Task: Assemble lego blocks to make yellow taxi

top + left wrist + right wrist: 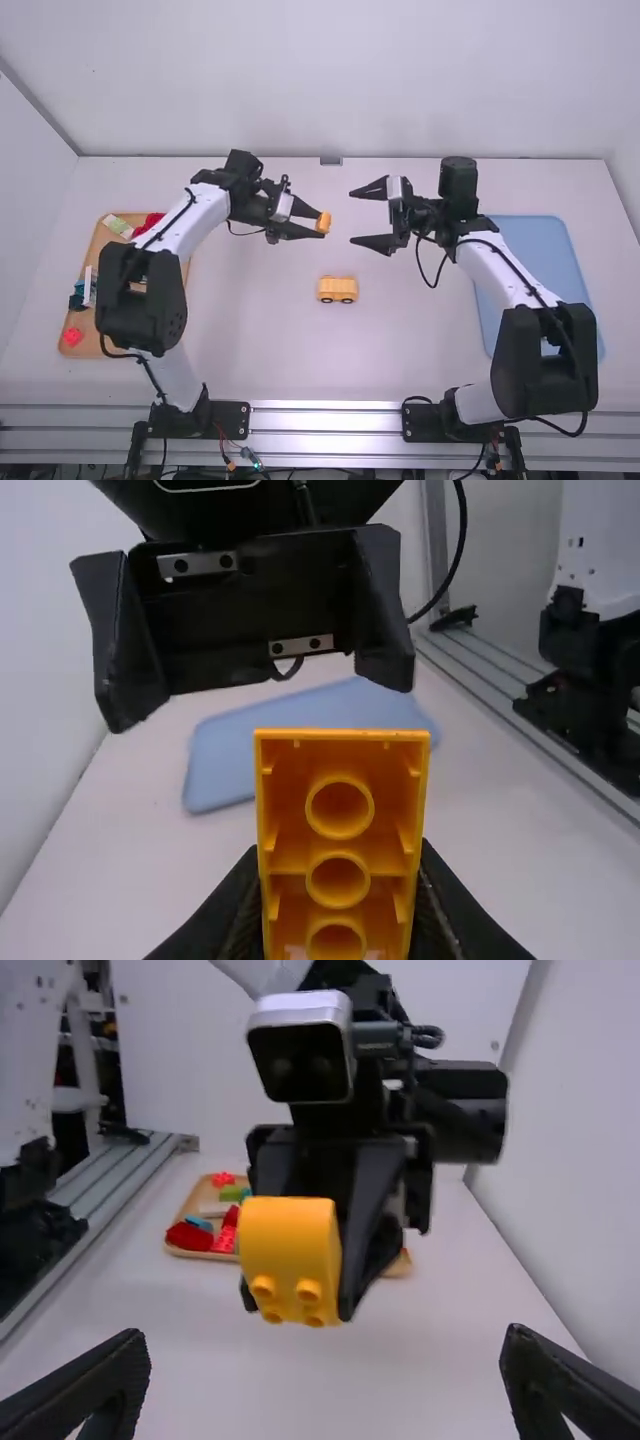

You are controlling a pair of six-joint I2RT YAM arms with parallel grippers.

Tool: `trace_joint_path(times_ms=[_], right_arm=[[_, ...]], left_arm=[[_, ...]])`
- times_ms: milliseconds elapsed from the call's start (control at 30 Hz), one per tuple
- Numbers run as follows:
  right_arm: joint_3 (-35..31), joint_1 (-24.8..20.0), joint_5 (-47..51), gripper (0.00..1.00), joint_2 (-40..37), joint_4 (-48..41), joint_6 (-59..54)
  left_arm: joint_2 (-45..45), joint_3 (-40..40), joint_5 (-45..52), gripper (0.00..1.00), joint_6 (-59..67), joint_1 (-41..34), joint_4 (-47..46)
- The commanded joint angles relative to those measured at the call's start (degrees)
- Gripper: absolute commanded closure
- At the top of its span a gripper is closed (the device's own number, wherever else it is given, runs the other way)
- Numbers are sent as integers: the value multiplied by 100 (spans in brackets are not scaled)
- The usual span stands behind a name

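Left end effector [321, 223] held a yellow block [325, 222] between its fingers, raised above the desk [265, 350]. In the left wrist view, the block's hollow underside faced that camera, with round tubes showing inside; the right wrist view showed studs on another side. Right end effector [351, 217] was empty, its fingers spread wide toward the block, which sat near their tips but apart from them.

A yellow toy car [337, 289] stood upright on the desk between the two arms, nearer their bases than the held block was. Its black wheels showed along the side toward the high camera.

Beyond the left arm's outer side, and partly hidden by it, lay a wooden tray [93, 249] with red pieces [72, 337] and others in mixed colours. Partly behind the right arm was a blue tray [540, 240].
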Motion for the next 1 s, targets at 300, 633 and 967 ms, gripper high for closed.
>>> trace_joint_path(times_ms=[300,633,967], right_arm=[[170,170,-278,17,-168,1320,1576],[170,549,739,21,-168,1703,2135],[170,568,975,22,-168,1770,2135]], left_arm=[[-247,7,354,98,-2225,-221,1790],[-247,9,201,98,-3012,-221,2693],[-387,7,-409,98,-3491,-221,2979]])
